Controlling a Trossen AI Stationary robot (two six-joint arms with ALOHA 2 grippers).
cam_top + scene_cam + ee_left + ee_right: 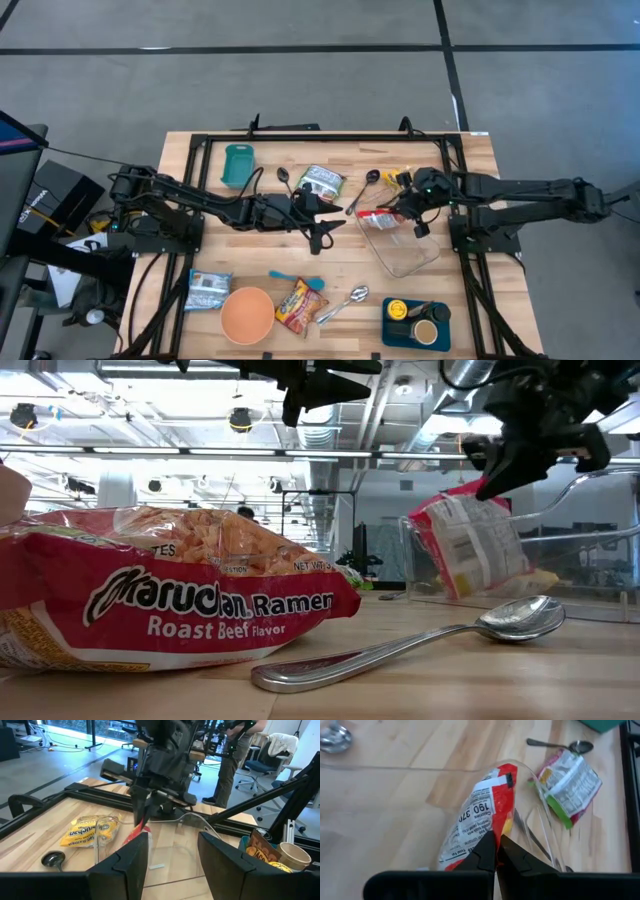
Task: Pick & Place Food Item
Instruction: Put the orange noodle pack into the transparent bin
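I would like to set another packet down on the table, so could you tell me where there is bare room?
Free wood lies between the teal tray and the silver packet along the left side, and behind the clear container toward the right edge. The front is crowded: orange bowl, ramen packet, spoon. The right gripper holds a red packet over the container.

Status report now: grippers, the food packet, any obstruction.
Right gripper shut on red ramen packet, hanging it over the clear container's rim. Left gripper open, idle mid-table. Nothing blocking the drop.
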